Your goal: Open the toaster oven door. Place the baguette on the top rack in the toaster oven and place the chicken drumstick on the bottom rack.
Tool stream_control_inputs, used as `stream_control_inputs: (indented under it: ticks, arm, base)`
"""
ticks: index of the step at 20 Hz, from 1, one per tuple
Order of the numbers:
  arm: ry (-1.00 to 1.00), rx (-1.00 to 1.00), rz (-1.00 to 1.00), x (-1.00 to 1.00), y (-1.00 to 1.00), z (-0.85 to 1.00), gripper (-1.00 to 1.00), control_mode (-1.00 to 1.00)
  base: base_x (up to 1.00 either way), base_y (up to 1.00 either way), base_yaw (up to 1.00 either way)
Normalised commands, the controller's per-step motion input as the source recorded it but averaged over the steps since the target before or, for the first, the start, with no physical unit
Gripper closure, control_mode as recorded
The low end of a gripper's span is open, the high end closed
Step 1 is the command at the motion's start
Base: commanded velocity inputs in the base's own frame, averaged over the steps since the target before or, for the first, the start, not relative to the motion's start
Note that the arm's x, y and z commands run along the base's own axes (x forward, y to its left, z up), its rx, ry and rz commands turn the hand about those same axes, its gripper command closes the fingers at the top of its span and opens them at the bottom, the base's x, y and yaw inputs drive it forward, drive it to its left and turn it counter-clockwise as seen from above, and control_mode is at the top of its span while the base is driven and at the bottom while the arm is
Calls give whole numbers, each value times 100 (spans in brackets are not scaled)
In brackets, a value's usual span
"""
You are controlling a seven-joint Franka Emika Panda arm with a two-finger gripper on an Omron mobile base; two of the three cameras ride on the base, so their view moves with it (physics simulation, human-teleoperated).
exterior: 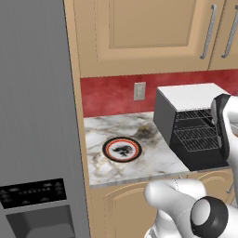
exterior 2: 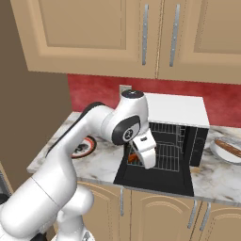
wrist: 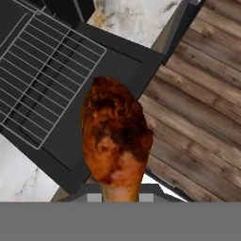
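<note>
The toaster oven [exterior 2: 176,109] stands on the counter with its door [exterior 2: 155,181] folded down flat towards me. Inside it I see the top rack [exterior 2: 165,128] and the bottom rack [exterior 2: 167,157]; both also show from the left, the top rack [exterior: 195,115] above the bottom rack [exterior: 200,138]. My gripper [exterior 2: 137,157] hangs over the left part of the open door, shut on the chicken drumstick [exterior 2: 133,157]. In the hand view the fingertips show on either side of the drumstick's thin end, with a wire rack [wrist: 42,70] and the door [wrist: 117,52] behind it. The baguette [exterior 2: 229,148] lies on a plate to the right of the oven.
A red-rimmed plate [exterior: 122,149] sits on the marble counter [exterior: 100,135] left of the oven. The grey fridge [exterior: 35,116] walls off the counter's left end. Wall cabinets [exterior 2: 141,33] hang above. Wooden floor [wrist: 202,108] lies below the door's edge.
</note>
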Motion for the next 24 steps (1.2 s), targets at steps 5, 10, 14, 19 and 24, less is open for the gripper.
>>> stream_control_inputs:
  ticks: [5, 10, 14, 19, 24]
  arm:
    - [-9, 0, 4, 23, -3, -25, 100, -100]
    - [-9, 1, 17, 20, -2, -15, 100, -100]
    - [-5, 0, 23, 9, -1, 0, 100, -100]
    - [-1, 0, 25, 13, 0, 0, 100, -100]
    - [0, 1, 18, 30, 0, -4, 100, -100]
  base:
    - [0, 0, 0]
    - [0, 0, 0]
    - [0, 0, 0]
    - [0, 0, 0]
    - [0, 0, 0]
